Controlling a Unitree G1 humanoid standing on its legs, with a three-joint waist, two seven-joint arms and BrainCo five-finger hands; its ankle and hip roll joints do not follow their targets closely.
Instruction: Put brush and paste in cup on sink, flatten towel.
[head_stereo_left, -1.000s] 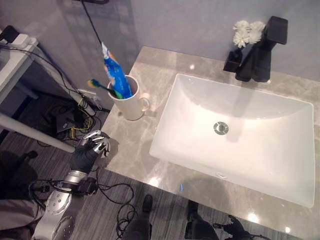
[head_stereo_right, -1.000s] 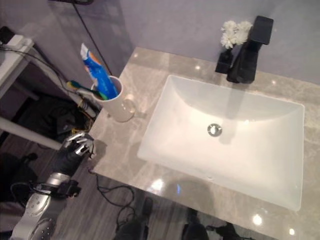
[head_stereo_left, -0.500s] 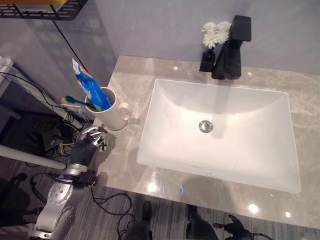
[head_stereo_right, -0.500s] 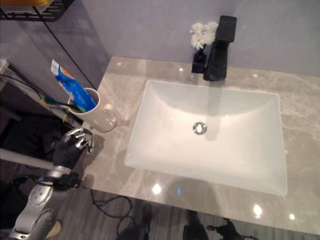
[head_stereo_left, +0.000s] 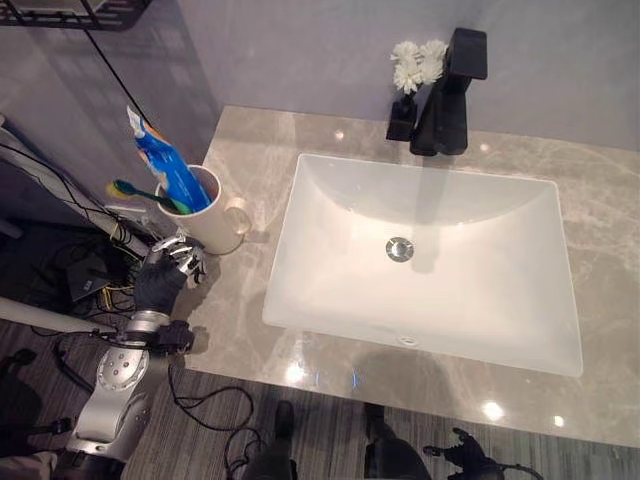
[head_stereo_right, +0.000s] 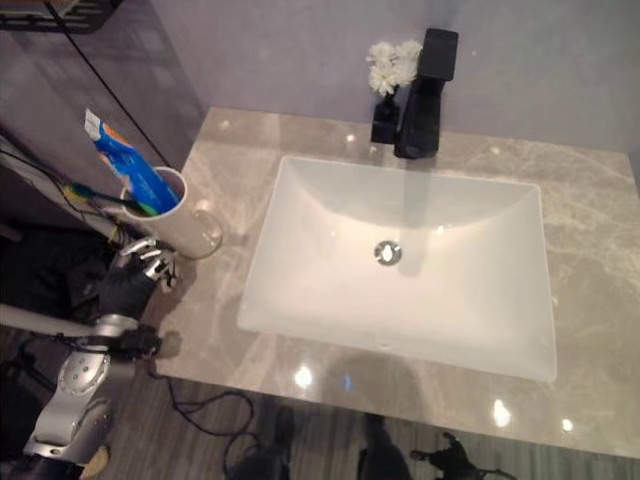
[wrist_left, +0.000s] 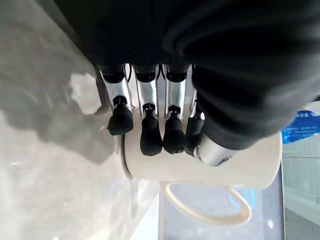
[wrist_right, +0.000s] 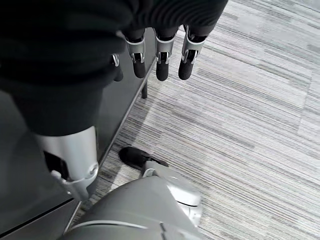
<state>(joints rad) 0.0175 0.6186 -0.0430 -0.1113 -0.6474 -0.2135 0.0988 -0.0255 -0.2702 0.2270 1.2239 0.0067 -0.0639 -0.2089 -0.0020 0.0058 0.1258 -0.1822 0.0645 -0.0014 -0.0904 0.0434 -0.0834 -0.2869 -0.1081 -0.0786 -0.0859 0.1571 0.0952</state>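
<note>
We saw the white mug (head_stereo_left: 210, 212) at the tabletop's (head_stereo_left: 250, 300) left edge, holding the toothbrush (head_stereo_left: 140, 193) and the toothpaste tube (head_stereo_left: 160, 168), both leaning out left past the rim. The mug's handle pointed toward the white sink basin (head_stereo_left: 420, 260), just beside it. A black faucet (head_stereo_left: 450, 95) and a small vase of white flowers (head_stereo_left: 412, 85) stood behind the basin. The left robot hand (head_stereo_left: 165, 275) hung at the tabletop's corner just below the mug, fingers (wrist_left: 150, 135) loosely curled, holding nothing. The right robot hand (wrist_right: 155, 55) hung over striped floor (wrist_right: 250, 125), fingers relaxed. Bare marble lay open in front and right of the basin.
</note>
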